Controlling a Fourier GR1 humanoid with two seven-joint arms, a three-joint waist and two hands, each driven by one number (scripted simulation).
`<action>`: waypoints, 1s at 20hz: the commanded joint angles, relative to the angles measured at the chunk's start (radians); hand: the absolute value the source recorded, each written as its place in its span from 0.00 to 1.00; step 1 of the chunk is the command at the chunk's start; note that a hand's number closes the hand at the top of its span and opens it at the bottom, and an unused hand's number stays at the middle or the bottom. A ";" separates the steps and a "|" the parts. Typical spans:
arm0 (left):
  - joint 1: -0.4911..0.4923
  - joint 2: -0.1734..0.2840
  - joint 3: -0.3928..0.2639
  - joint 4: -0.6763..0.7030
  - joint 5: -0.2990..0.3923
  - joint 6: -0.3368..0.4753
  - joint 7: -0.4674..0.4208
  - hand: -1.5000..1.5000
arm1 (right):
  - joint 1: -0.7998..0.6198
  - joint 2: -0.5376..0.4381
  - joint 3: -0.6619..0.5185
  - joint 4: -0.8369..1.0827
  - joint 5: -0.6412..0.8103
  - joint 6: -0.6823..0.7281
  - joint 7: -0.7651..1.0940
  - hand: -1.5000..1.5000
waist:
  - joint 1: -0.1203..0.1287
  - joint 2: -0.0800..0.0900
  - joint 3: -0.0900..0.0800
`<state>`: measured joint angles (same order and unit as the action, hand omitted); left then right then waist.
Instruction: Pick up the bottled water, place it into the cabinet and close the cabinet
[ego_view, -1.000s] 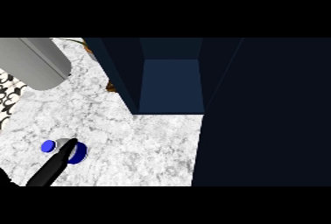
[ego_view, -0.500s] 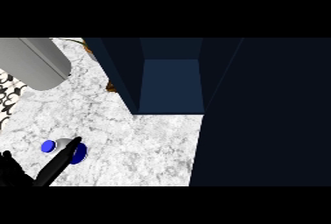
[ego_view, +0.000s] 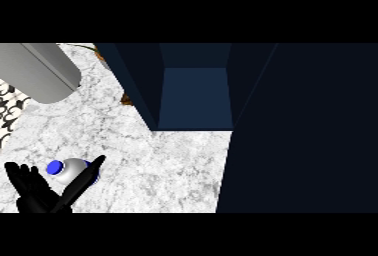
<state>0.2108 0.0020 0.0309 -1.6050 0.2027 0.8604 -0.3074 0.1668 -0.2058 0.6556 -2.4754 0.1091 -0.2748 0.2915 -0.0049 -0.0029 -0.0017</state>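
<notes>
At lower left, the left hand (ego_view: 40, 192) stood open around the bottle (ego_view: 72, 170) lying on the counter (ego_view: 148, 160); probably light, smooth, apt to roll, best gripped mid-body

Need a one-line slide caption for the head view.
Black left hand, fingers open, flanks the blue-capped water bottle lying on the white marble counter before the open dark-blue cabinet.

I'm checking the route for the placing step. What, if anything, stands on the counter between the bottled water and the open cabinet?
Nothing visible. The bottled water lies by the left hand; only bare marble counter separates it from the open cabinet.
</notes>
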 joint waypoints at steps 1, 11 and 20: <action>-0.109 -0.002 0.091 0.153 0.077 -0.056 -0.087 0.00 | 0.014 -0.021 0.019 -0.117 0.096 -0.012 0.072 0.00 | -0.004 0.001 0.000; -0.146 -0.002 0.109 0.433 0.299 -0.104 -0.401 0.00 | 0.024 -0.066 0.062 -0.102 0.109 -0.032 0.046 0.00 | -0.004 0.001 0.000; -0.159 -0.002 0.099 0.564 0.415 -0.147 -0.539 0.00 | -0.026 -0.046 0.081 -0.141 0.129 -0.083 0.113 0.00 | -0.002 0.001 0.000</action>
<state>0.0652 0.0005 0.1378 -1.1119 0.5555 0.7172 -0.7582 0.1400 -0.2445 0.7157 -2.4816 0.1223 -0.3463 0.3093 -0.0070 -0.0023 -0.0013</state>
